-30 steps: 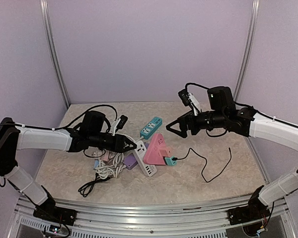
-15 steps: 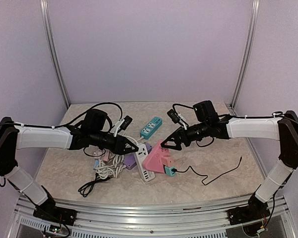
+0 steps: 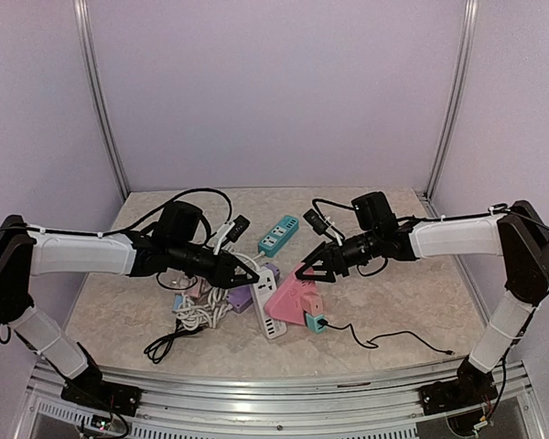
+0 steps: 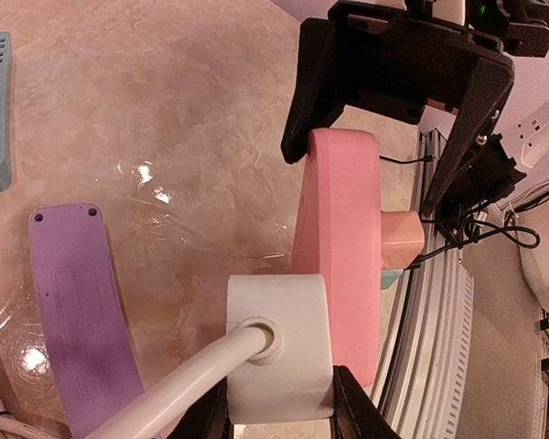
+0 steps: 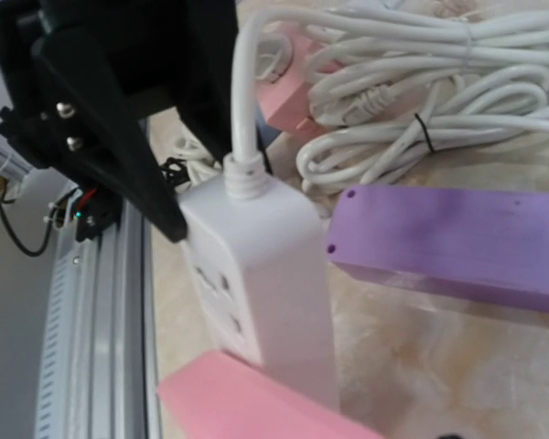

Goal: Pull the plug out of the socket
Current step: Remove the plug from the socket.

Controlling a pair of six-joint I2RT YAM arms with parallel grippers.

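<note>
A pink power strip stands on edge mid-table, leaning on a white power strip. On its near end sit a teal plug with a thin black cable and a pink plug. My right gripper straddles the pink strip's far end, jaws open; in the left wrist view one finger touches it and the other stands apart. My left gripper is shut on the white strip's cable end. The right wrist view shows the pink strip just below, its own fingers out of frame.
A purple strip lies flat beside the white one, with a bundle of white cable to its left. A teal strip lies further back. A coiled black cord sits front left. The metal table rail runs along the near edge.
My right arm has swung left and down from above the table to the pink strip's far end, and its jaws have narrowed. The black cable's loose end slid toward the front right.
</note>
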